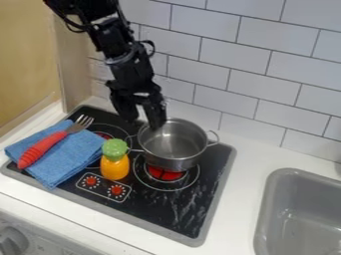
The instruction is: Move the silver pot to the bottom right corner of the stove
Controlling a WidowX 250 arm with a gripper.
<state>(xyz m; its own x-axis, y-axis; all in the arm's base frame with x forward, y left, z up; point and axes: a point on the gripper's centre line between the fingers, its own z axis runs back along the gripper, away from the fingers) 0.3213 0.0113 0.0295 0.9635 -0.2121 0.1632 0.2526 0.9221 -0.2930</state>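
Control knob [13, 241], well apart from the spread-fingered gripper [145, 123]; silver pot [174, 162] beneath gripper, likely light, stiff, slick: pinch rim [140, 141].

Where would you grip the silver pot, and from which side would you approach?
Probably by the upper-left rim of the silver pot, from above, one finger inside: its wall looks thin and upright, its top is open, and the gripper hangs close by.
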